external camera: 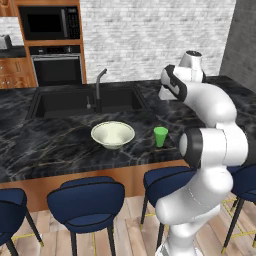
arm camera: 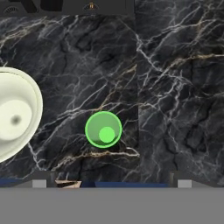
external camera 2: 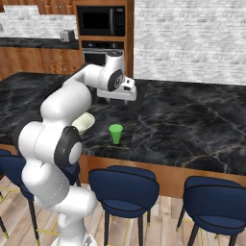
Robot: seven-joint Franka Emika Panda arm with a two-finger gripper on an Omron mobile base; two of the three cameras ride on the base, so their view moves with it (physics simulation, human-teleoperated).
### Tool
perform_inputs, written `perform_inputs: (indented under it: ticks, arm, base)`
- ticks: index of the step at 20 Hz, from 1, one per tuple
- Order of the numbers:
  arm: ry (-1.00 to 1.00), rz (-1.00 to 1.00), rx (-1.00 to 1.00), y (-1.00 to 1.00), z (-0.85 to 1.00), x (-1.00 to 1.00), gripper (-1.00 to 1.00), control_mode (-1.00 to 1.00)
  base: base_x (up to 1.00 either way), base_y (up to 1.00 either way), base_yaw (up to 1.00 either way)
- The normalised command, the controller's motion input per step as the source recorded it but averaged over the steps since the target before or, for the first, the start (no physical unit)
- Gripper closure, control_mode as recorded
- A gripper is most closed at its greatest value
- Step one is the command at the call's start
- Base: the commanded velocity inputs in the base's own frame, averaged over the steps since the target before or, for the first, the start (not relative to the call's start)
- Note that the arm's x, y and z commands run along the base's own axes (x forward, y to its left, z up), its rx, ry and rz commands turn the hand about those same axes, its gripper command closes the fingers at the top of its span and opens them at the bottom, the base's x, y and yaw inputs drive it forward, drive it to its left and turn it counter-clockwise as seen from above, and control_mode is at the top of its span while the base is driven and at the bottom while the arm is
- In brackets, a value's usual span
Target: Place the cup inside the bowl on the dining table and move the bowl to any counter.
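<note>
The small green cup (external camera: 160,136) (external camera 2: 116,133) stands upright on the black marble dining table (external camera: 60,145), a short way right of the cream bowl (external camera: 113,134) (external camera 2: 83,123). The arm partly hides the bowl in the right base view. My gripper (external camera 2: 126,98) hangs above the table, over and a little behind the cup. In the hand view I look straight down on the cup (arm camera: 103,129), with the bowl (arm camera: 15,114) cut off at the left edge. The fingertips (arm camera: 39,183) stand wide apart at the bottom, open, with nothing between them.
A dark sink (external camera: 85,102) with a faucet (external camera: 99,80) is set into the table behind the bowl. Blue stools (external camera: 87,200) line the near edge. The wall counter (external camera 2: 29,44) with wooden drawers runs along the back left, beside an oven and a microwave (external camera: 49,22).
</note>
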Motion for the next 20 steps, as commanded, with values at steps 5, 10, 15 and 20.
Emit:
perform_inputs:
  ticks: [5, 10, 15, 20]
  arm:
    - [0.0, 0.0, 0.0, -0.06, -0.18, 0.0, -1.0, -1.0]
    - [0.0, 0.0, 0.0, -0.02, -0.19, 0.0, -1.0, -1.0]
    - [0.0, 0.0, 0.0, 0.0, -0.15, 0.0, -1.0, -1.0]
    - [0.0, 0.0, 0.0, 0.0, -0.14, 0.03, -1.0, -1.0]
  base:
    - [0.0, 0.0, 0.0]
    - [0.0, 0.0, 0.0]
    - [0.0, 0.0, 0.0]
    - [0.0, 0.0, 0.0]
